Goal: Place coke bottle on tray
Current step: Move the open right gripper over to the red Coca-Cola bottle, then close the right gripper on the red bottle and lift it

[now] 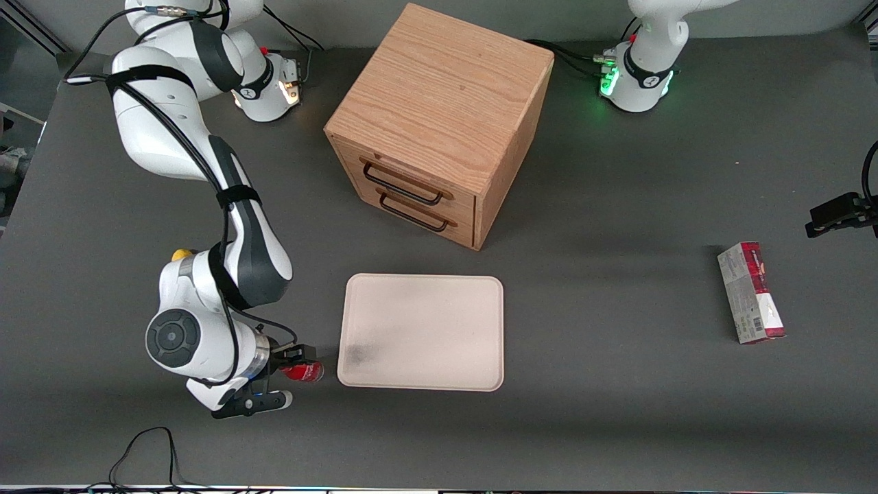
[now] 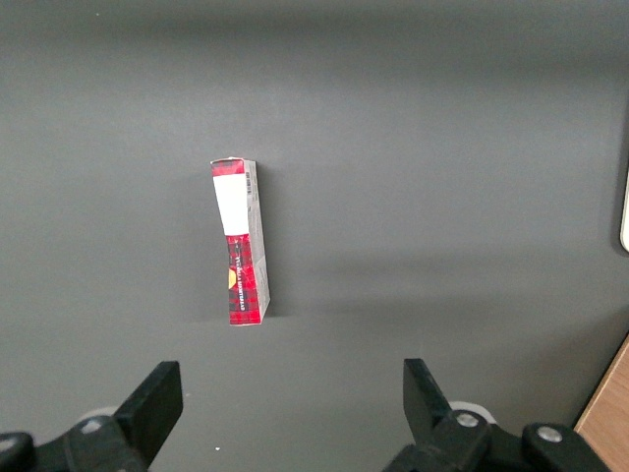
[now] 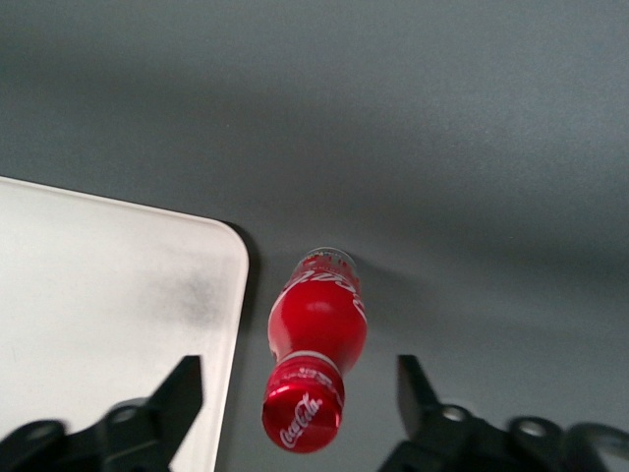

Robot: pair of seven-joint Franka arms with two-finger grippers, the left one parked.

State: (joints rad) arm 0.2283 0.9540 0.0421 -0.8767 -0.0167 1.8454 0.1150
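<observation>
I find the coke bottle [image 3: 314, 359] standing upright on the bench [image 1: 617, 384], just beside the tray [image 1: 425, 333] at the corner that carries the dark smudge, with a narrow strip of bare bench between bottle and tray rim. In the front view the bottle [image 1: 304, 371] shows only as a red patch, partly covered by the working arm's wrist. From the right wrist view I look down on its red cap and red label, with the clear base on the bench. The end effector [image 3: 300, 393] hangs directly over the bottle with its 2 fingers [image 3: 182, 393] spread wide, 1 on each side of the cap and neither touching it; 1 finger sits above the tray edge. In the front view the end effector [image 1: 291, 374] sits at the working arm's end of the bench, nearer the camera than the wooden drawer cabinet [image 1: 439, 123]. The cabinet stands farther from the camera than the tray, its 2 drawers closed and their dark handles facing the tray. A red-and-grey carton [image 1: 750, 292] lies flat well apart, toward the parked arm's end of the bench; the left wrist view shows the same carton [image 2: 241, 241] alone on the grey surface.
</observation>
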